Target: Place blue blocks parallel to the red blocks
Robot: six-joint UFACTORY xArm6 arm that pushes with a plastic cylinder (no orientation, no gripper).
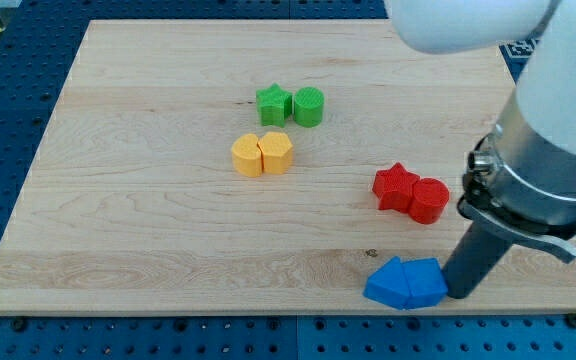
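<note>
Where my tip (455,295) rests, two blue blocks (405,284), two red blocks (411,193)

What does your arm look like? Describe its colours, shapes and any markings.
White rounded housing at the view's top, then a grey metallic cylinder ringed by a black clamp collar. Below it a straight dark rod ends in my tip. No cables or markings show.

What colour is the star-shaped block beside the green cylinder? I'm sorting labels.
Green: the green star, clearest in the camera view.
</note>
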